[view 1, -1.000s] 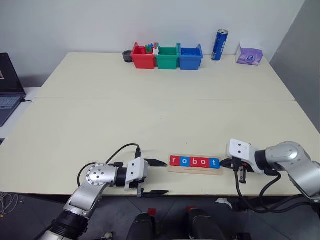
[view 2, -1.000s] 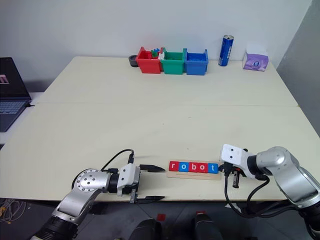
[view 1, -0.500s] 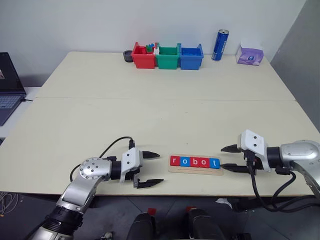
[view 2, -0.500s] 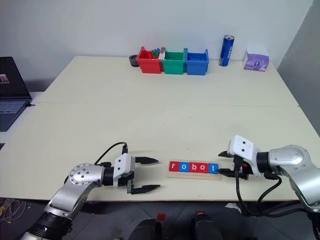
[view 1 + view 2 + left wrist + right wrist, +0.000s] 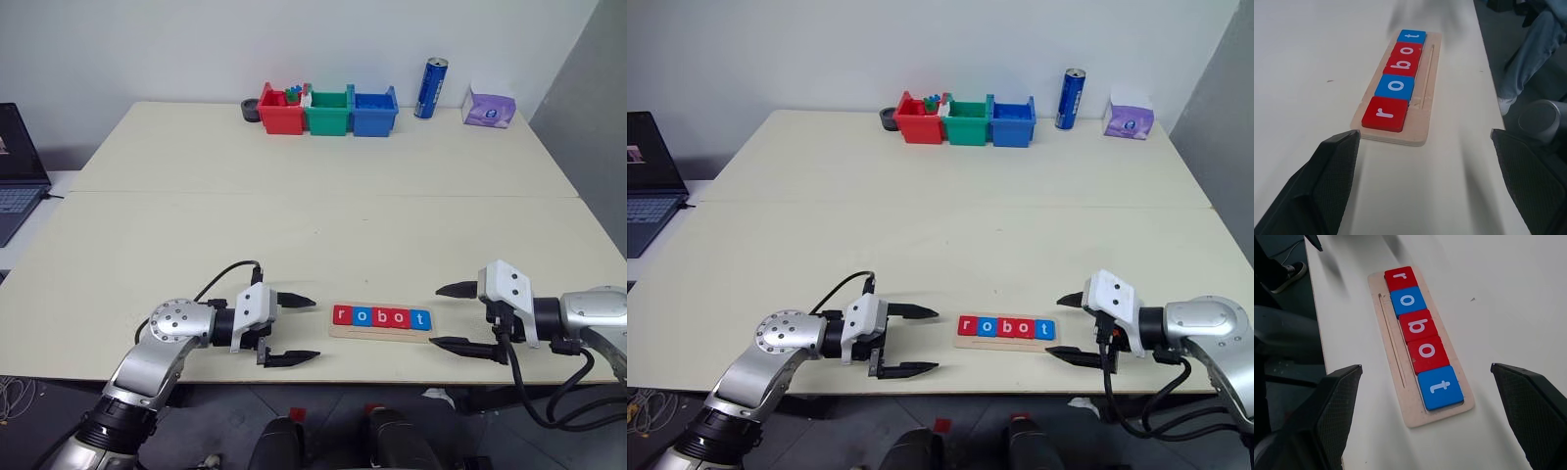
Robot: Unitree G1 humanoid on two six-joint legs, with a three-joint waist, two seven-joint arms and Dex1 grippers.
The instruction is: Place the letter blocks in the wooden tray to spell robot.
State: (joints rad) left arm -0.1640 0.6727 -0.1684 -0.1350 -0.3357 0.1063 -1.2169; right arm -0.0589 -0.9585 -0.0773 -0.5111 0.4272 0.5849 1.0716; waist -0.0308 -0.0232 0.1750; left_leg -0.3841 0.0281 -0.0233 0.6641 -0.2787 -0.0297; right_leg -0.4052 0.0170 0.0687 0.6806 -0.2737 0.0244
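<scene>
Five letter blocks (image 5: pixel 381 317) sit in row in wooden tray (image 5: pixel 382 334), spelling robot, near front table (image 5: pixel 313 235) edge. Left gripper (image 5: pixel 294 329) fingers spread, empty, left of tray. Right gripper (image 5: pixel 452 317) fingers spread, empty, right of tray.

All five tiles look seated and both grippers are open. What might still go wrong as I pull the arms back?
1. The wooden tray lies close to the table's near edge; a bump could push it off.
2. The right gripper and left gripper flank the tray's ends with open fingers, so a sideways sweep may clip it.
3. The letter blocks appear to sit loose, so a knock could spoil "robot".
</scene>
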